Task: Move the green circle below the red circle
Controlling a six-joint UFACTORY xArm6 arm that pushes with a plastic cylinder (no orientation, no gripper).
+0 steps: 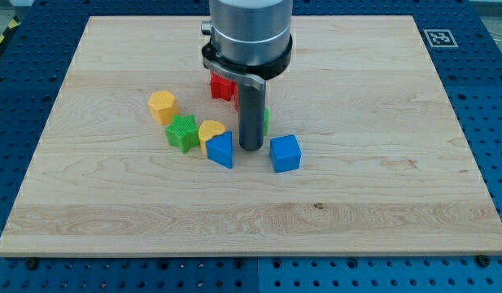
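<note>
One camera view: my tip, a bare rod grasping nothing, rests mid-frame between the blue triangle and blue cube. The green circle peeks out just right of the rod; the red circle is half hidden above. Push gently, probably downward, avoiding neighbours.

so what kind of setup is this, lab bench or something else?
Likely a robotics lab bench: a wooden board lies on a blue perforated table, a fiducial tag marks its corner, and my tip stands among small coloured blocks.
</note>
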